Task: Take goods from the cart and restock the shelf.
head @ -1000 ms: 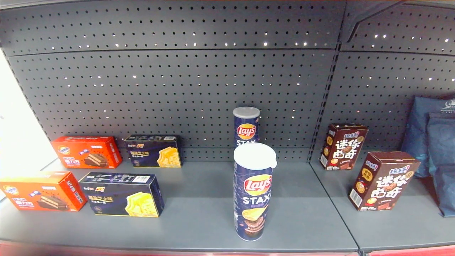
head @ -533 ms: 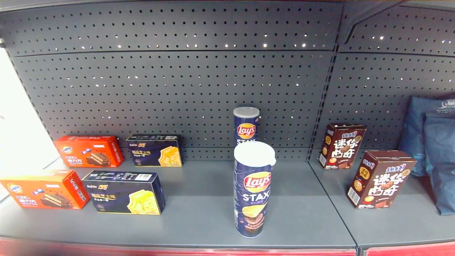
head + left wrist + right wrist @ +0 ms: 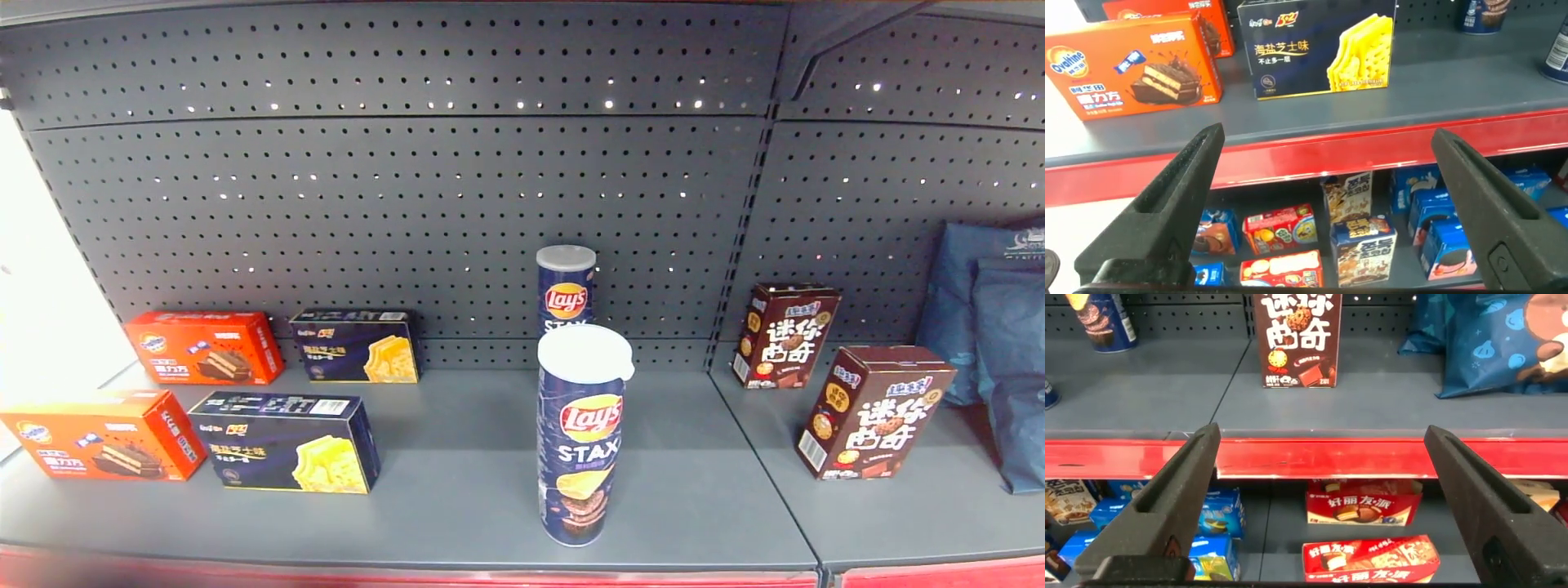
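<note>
On the grey shelf [image 3: 457, 465], as seen from the head, goods are lined up in pairs, front to back: orange cake boxes [image 3: 102, 435] at the far left, dark blue cracker boxes [image 3: 286, 443] beside them, upright chip cans [image 3: 581, 433] in the middle, brown cookie boxes [image 3: 875, 412] to the right and blue bags [image 3: 1008, 351] at the far right. In the left wrist view, the left gripper [image 3: 1327, 135] is held spread wide and empty before the shelf's red edge [image 3: 1315, 151], with packed goods [image 3: 1360, 237] seen on the level below. In the right wrist view, the right gripper [image 3: 1323, 430] is likewise spread and empty, facing a cookie box and a bag. With nothing held, a fetch from the cart is judged to be the step in hand. The arms would best be drawn straight back, clear of the red edge, and an item chosen to match one of the rows.
</note>
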### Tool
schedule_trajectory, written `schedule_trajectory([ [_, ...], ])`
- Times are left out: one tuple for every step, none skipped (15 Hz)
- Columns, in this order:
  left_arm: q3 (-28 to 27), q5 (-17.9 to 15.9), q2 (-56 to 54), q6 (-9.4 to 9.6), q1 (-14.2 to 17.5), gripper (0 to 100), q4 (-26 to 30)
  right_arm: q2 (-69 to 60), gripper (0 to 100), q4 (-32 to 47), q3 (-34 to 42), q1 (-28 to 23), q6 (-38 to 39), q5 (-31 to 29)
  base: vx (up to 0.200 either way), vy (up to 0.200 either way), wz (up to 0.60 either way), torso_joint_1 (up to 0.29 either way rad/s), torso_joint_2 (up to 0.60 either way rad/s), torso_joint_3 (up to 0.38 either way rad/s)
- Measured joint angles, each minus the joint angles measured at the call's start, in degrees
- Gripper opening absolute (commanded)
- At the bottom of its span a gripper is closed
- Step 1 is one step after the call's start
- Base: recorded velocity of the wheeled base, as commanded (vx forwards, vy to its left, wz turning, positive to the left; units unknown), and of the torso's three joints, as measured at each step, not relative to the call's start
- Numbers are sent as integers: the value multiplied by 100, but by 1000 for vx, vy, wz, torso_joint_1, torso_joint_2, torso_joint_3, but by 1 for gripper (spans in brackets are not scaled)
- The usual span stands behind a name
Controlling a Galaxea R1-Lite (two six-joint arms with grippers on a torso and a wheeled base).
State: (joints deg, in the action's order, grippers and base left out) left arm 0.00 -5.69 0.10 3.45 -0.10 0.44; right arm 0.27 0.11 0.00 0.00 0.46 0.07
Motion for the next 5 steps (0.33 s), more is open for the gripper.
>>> schedule_trajectory([
  [0, 0, 0, 0, 0, 100, 0, -2, 100, 2, 0, 0, 0, 0, 0, 0, 0, 0, 0, 0],
  [0, 0, 0, -1, 0, 100, 0, -2, 100, 5, 0, 0, -2, 6, 0, 0, 0, 0, 0, 0],
  [0, 0, 0, -1, 2, 100, 0, -2, 100, 5, 0, 0, -2, 6, 0, 0, 0, 0, 0, 0],
  [0, -2, 0, -1, 2, 100, 0, -5, 100, 5, 0, 0, -2, 6, 0, 0, 0, 0, 0, 0],
  [0, 0, 0, -1, 2, 100, 0, -5, 100, 5, 0, 0, -2, 6, 0, 0, 0, 0, 0, 0],
])
